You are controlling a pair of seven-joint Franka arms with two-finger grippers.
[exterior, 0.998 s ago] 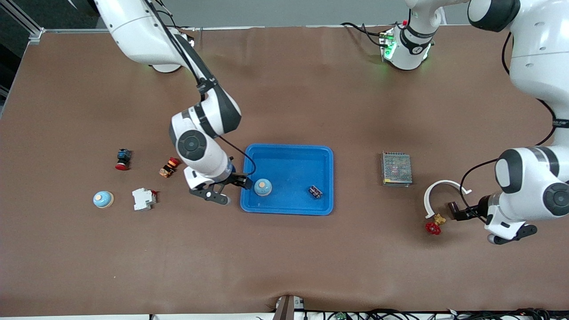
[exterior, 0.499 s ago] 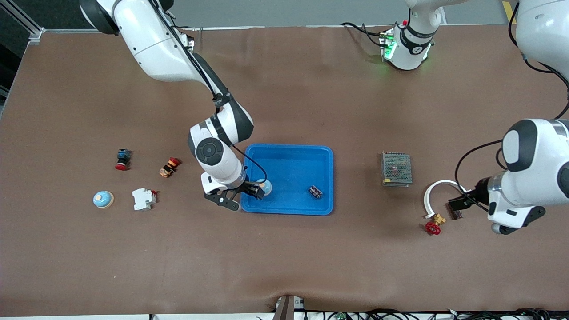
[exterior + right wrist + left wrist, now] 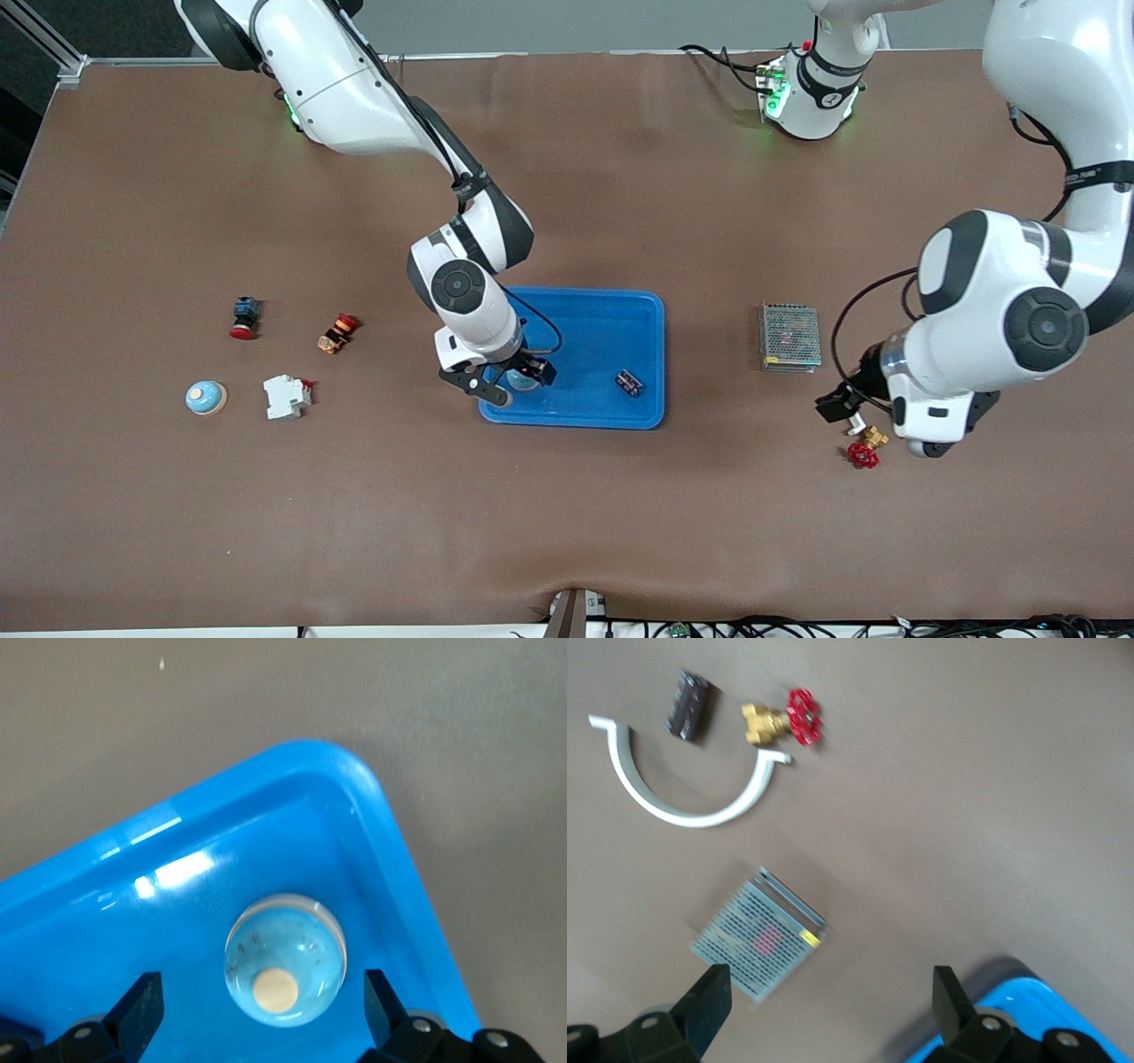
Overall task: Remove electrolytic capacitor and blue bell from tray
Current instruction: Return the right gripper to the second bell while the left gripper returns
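Two spread fingers of my right gripper [image 3: 257, 1019] flank a glossy blue bell [image 3: 284, 960] with a cream button, in the tray's [image 3: 651, 354] corner toward the right arm's table end; my left gripper [image 3: 824, 1014] gapes too.

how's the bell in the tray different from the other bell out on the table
The bell in the tray sits inside the blue tray, while the bell on the table rests on bare tabletop toward the right arm's end. The bell in the tray has the open right gripper over it, its fingers apart either side; the bell on the table has no gripper near. Both are light blue domes with a pale button on top, both upright.
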